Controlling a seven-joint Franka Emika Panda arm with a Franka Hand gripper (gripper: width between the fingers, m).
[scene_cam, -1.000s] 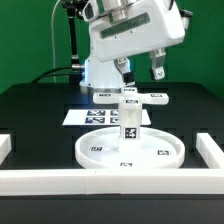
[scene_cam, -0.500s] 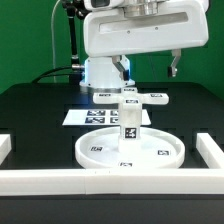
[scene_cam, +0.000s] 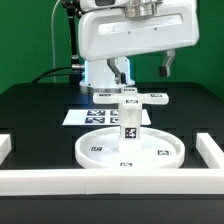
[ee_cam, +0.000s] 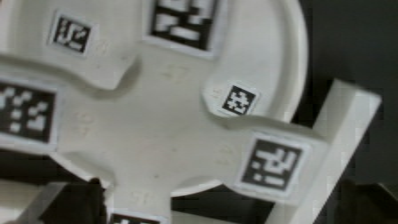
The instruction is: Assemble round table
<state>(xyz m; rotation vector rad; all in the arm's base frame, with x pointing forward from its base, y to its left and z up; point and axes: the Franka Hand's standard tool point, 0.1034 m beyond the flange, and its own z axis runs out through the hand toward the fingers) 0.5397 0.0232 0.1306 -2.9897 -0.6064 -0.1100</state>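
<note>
Disc (scene_cam: 130,151) of the round table lies flat on the black table (scene_cam: 35,110) near the front white border rail (scene_cam: 110,180), with the short cylindrical leg (scene_cam: 128,118) standing upright at its middle and the cross-shaped base (scene_cam: 140,97) seated on top of the leg. Above and slightly to the exterior view's right, the gripper (scene_cam: 146,70) hangs clear of the parts with its two fingers (scene_cam: 168,66) spread apart and holding nothing. Behind the disc the marker board (scene_cam: 92,116) lies flat, and the wrist view looks down on the cross-shaped base (ee_cam: 151,130) and its square tags.
</note>
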